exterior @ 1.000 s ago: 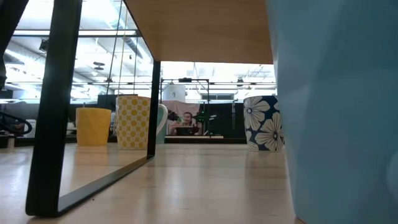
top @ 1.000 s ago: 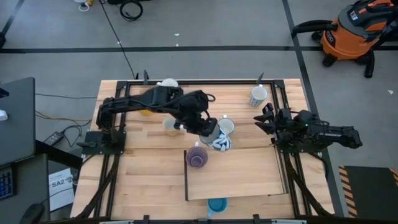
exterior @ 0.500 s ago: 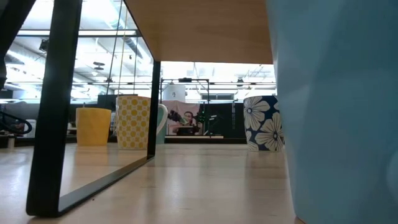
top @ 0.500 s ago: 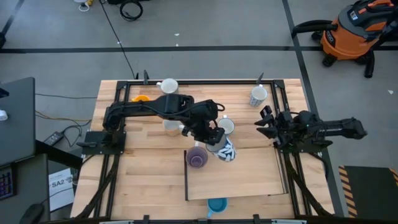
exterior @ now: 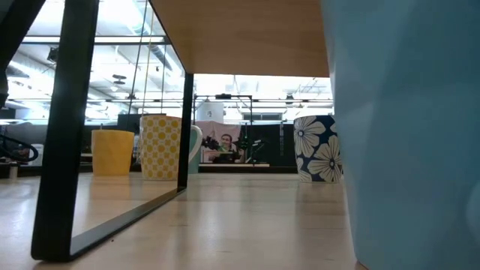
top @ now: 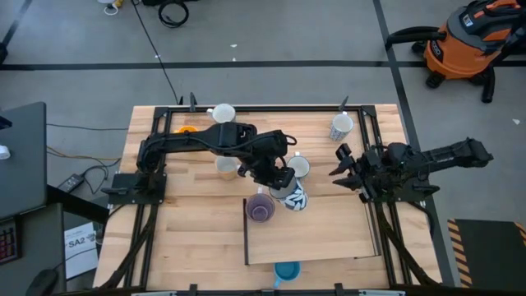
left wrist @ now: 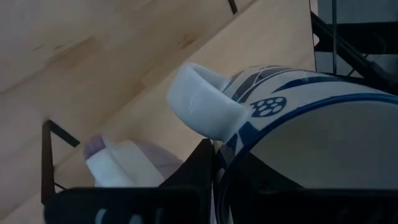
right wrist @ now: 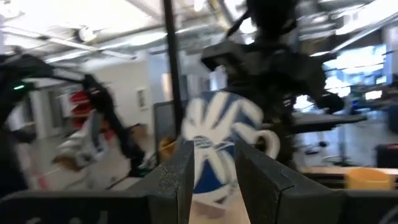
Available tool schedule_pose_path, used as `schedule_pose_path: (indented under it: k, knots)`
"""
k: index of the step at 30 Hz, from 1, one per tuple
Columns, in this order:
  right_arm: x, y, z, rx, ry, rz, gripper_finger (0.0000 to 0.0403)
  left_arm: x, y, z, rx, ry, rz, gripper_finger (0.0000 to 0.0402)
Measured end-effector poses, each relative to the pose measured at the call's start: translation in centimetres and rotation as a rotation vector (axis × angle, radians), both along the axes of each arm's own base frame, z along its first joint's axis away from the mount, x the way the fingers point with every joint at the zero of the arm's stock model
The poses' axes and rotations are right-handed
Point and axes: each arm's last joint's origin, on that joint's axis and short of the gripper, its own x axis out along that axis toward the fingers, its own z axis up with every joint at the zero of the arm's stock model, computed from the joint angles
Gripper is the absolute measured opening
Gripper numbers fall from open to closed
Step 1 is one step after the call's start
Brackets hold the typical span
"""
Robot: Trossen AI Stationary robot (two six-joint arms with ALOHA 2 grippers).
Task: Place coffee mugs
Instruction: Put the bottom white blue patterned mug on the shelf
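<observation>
My left gripper [top: 278, 175] is shut on a white mug with blue markings [top: 293, 198], held tilted over the far edge of the raised wooden board [top: 329, 234]. Right beside it a purple mug [top: 261, 207] stands on the board and shows below the held mug in the left wrist view [left wrist: 118, 163]. A white mug [top: 300, 167] and a cream mug [top: 223, 165] stand on the table just beyond. My right gripper [top: 340, 164] hovers open at the right, with nothing between its fingers [right wrist: 180, 171]. A blue-flowered mug [right wrist: 214, 146] stands some way beyond them. My left gripper holds the mug by its rim and wall [left wrist: 231, 144], right beside the handle [left wrist: 202, 102]. One finger [left wrist: 202, 171] lies against the outside; the other seems to be inside the cup. The fingers slant down from the table's left. The mug hangs tilted; whether its base touches the board I cannot tell.
A flowered mug [top: 341, 126] stands at the far right, a white mug [top: 222, 113] and an orange one [top: 187, 129] at the far left. A blue mug [top: 287, 270] at the near edge fills the right of the low view [exterior: 405, 135]. The board stands on black legs [exterior: 71, 127].
My left gripper has carried the blue-marked mug toward the near edge and down, from beside the white mug to the board's far edge next to the purple mug. My right arm has risen and tipped its gripper upward, staying open.
</observation>
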Motion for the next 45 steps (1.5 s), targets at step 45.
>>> schedule_pose_path:
  k: [45]
  knots:
    - [4.5,2.8,-3.5,-0.051,0.28,0.117,0.012,1.7,-0.1,-3.1,0.023,0.085,-0.046,0.004]
